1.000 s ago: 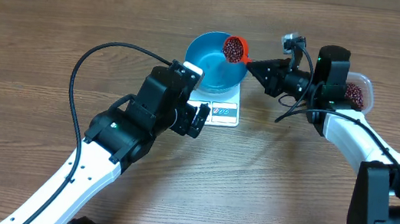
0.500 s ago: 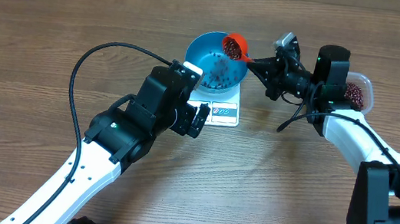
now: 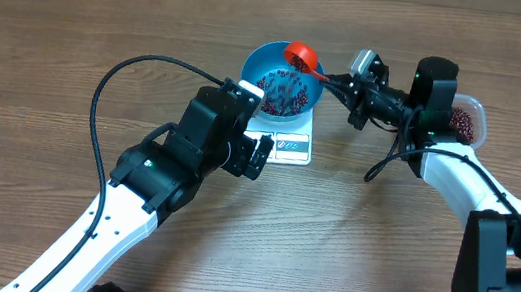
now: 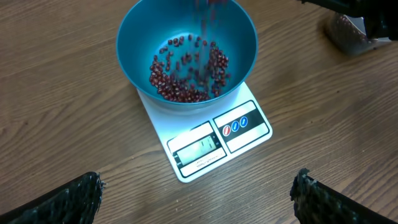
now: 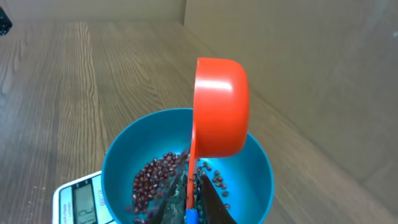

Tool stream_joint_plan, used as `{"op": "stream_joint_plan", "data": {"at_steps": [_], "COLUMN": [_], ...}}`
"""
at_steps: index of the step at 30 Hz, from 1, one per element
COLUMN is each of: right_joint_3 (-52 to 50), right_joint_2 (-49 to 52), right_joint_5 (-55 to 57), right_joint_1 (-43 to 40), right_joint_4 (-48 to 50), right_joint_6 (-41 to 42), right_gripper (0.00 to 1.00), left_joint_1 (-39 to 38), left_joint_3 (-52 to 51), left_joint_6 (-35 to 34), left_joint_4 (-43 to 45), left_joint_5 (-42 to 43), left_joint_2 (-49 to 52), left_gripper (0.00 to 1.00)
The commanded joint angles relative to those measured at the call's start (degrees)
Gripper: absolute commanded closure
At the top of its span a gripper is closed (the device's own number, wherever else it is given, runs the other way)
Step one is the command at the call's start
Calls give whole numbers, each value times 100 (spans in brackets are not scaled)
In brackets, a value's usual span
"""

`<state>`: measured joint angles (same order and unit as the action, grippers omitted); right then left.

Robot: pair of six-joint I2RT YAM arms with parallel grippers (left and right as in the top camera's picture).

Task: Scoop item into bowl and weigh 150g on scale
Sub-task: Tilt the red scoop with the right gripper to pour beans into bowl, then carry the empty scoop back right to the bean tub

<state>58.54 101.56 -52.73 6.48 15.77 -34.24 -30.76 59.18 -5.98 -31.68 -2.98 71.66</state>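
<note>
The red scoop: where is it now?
Overhead, the red scoop hangs tipped over the far right rim of the blue bowl, held by the right gripper; the bowl stands on the scale.

Legend: no legible text, brand or number is shown in any view. On the scale (image 4: 186,127) a display panel (image 4: 199,150) is seen, but no digits can be made out on it. The line of small print beneath it and the marks on the three round buttons (image 4: 235,126) are too small to be read
</note>
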Motion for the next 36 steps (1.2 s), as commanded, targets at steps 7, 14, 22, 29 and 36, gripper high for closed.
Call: {"op": "stream_joint_plan", "data": {"at_steps": [7, 14, 22, 29, 36], "right_joint_3": [68, 68, 70, 70, 70], "right_joint_2": [26, 26, -35, -710, -1488], "right_joint_5": [-92, -94, -98, 98, 1897], "right_joint_1": [33, 33, -122, -614, -929], "right_joint_4": [96, 195, 715, 256, -1416], "right_joint_6": [-855, -949, 2015, 3449, 3681], "right_gripper": [96, 96, 96, 96, 96], "left_joint_1": [0, 0, 0, 0, 0], "left_joint_3": [-7, -7, -7, -7, -7], "left_joint_6": [68, 68, 68, 68, 68], "left_joint_4": [17, 17, 17, 17, 17], "left_joint_5": [70, 70, 70, 70, 70], "left_joint_2": [24, 24, 24, 24, 24], "left_gripper": [1, 0, 0, 0, 1]}}
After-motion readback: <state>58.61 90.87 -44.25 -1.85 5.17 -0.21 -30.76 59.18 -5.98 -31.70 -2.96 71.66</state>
